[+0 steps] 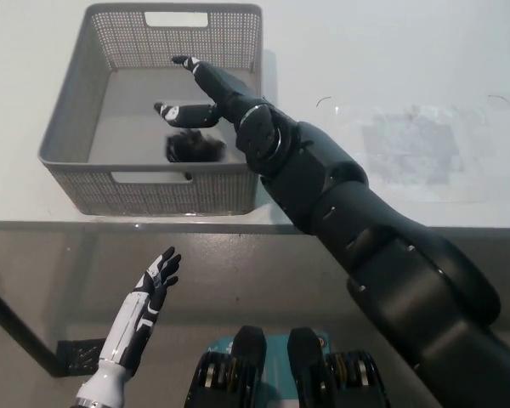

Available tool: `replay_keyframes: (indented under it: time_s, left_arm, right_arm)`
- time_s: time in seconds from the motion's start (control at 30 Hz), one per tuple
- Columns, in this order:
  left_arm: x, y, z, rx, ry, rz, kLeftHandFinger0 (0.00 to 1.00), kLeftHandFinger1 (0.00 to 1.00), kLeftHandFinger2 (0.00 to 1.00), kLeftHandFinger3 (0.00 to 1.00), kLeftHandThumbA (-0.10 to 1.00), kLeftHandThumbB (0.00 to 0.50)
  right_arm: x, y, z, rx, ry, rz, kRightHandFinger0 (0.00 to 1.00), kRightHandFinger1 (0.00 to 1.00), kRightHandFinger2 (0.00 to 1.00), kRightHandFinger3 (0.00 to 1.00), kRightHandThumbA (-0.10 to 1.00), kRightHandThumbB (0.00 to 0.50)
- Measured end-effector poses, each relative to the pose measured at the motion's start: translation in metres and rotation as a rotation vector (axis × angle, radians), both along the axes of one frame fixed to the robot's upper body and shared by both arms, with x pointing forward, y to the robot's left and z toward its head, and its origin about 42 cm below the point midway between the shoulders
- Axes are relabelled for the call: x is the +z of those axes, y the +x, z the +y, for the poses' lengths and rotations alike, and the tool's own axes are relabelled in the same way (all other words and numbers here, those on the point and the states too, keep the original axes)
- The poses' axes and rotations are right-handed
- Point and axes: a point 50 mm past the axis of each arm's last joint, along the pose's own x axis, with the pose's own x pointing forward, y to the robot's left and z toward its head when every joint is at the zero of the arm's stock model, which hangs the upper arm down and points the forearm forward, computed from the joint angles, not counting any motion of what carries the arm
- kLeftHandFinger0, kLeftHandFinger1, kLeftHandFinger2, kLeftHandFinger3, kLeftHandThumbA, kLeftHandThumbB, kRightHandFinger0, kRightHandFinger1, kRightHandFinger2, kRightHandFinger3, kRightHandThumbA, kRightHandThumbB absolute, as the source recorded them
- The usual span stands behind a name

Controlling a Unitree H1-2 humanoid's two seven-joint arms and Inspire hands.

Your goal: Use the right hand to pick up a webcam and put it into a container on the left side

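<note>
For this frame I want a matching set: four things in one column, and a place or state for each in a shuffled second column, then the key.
Things:
1. webcam
2. right hand
3. left hand
4. basket

Places or states:
A. open, fingers spread above the basket floor
B. grey mesh, on the white table's left part
C. dark, lying inside the basket, free of any hand
D. white and black, resting open below the table edge

Pairs: 1-C, 2-A, 3-D, 4-B
</note>
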Motion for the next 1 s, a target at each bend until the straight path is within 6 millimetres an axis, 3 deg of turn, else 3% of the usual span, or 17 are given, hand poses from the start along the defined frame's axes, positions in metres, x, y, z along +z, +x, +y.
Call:
replay_keyframes:
  time_s: [0.13,0.23,0.4,0.5,0.57,0.63,0.77,0.8,0.9,1.0]
  left_arm:
    - [0.000,0.000,0.000,-0.005,0.002,0.000,1.00,1.00,1.00,1.00,0.99,0.206]
    - [0.000,0.000,0.000,-0.008,0.004,0.001,1.00,1.00,1.00,1.00,1.00,0.219]
    - [0.000,0.000,0.000,-0.008,0.004,0.002,1.00,1.00,1.00,1.00,0.99,0.212]
    - [0.000,0.000,0.000,-0.008,0.004,0.002,1.00,1.00,1.00,1.00,0.99,0.203]
    - [0.000,0.000,0.000,-0.009,0.004,0.002,1.00,1.00,1.00,1.00,0.98,0.202]
    - [0.000,0.000,0.000,-0.009,0.005,0.003,1.00,1.00,1.00,1.00,0.98,0.196]
    - [0.000,0.000,0.000,-0.009,0.006,0.003,1.00,1.00,1.00,1.00,0.98,0.191]
    - [-0.001,0.000,0.000,-0.009,0.006,0.003,1.00,1.00,1.00,1.00,0.98,0.197]
    - [-0.002,0.000,0.000,-0.009,0.006,0.006,1.00,1.00,1.00,1.00,0.97,0.204]
    - [-0.003,-0.001,0.000,-0.008,0.006,0.011,1.00,1.00,1.00,1.00,0.97,0.196]
  right_arm:
    - [-0.002,0.002,-0.005,0.004,-0.014,0.014,1.00,1.00,1.00,1.00,1.00,0.453]
    - [-0.003,0.003,-0.008,0.005,-0.017,0.021,1.00,1.00,1.00,1.00,1.00,0.486]
    - [-0.003,0.004,-0.012,0.001,-0.013,0.021,1.00,1.00,1.00,1.00,1.00,0.442]
    - [0.002,0.006,-0.015,-0.001,0.014,0.008,1.00,1.00,1.00,1.00,1.00,0.446]
    - [0.010,0.009,-0.020,-0.005,0.044,-0.013,1.00,1.00,1.00,1.00,1.00,0.447]
    - [0.021,0.013,-0.027,-0.012,0.087,-0.045,1.00,1.00,1.00,1.00,1.00,0.409]
    - [0.054,0.020,-0.042,-0.018,0.203,-0.147,1.00,1.00,1.00,1.00,0.99,0.425]
    - [0.063,0.021,-0.046,-0.018,0.230,-0.180,1.00,1.00,1.00,1.00,0.98,0.459]
    - [0.089,0.021,-0.062,-0.016,0.322,-0.280,1.00,1.00,1.00,1.00,0.96,0.426]
    - [0.099,0.016,-0.075,-0.013,0.374,-0.345,1.00,1.00,1.00,1.00,1.00,0.444]
